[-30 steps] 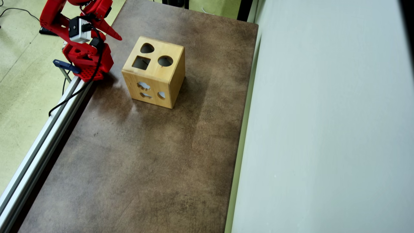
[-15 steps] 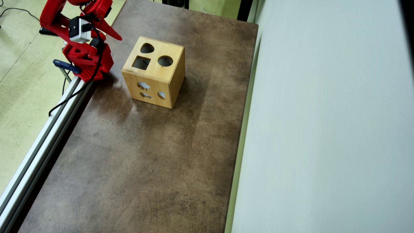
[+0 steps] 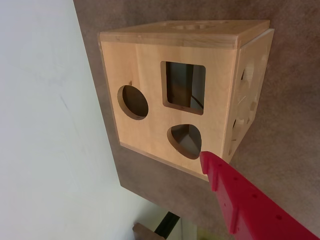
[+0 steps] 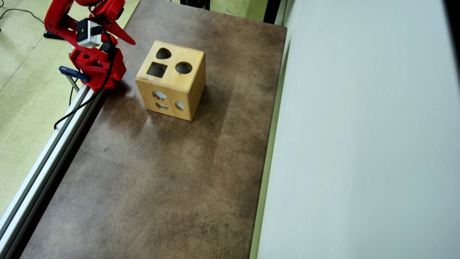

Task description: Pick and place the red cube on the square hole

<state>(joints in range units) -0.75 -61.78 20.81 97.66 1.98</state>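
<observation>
Three cut-outs are showing on the wooden box (image 4: 171,79) top; the square hole (image 4: 157,69) is sitting nearest my base. I'm seeing no red cube on the worktop (image 4: 161,172) in either view, so I can't place it relative to my gripper (image 4: 122,36), which is parked up-left of the box. Only one finger (image 3: 240,200) is showing in the wrist view; I can't tell the jaw state. Risk: I'm reaching blind and nudging the box, shifting the hole.

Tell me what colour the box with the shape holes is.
Light natural wood, pale tan; the wooden box shows best in the overhead view, its square hole looking dark.
</observation>
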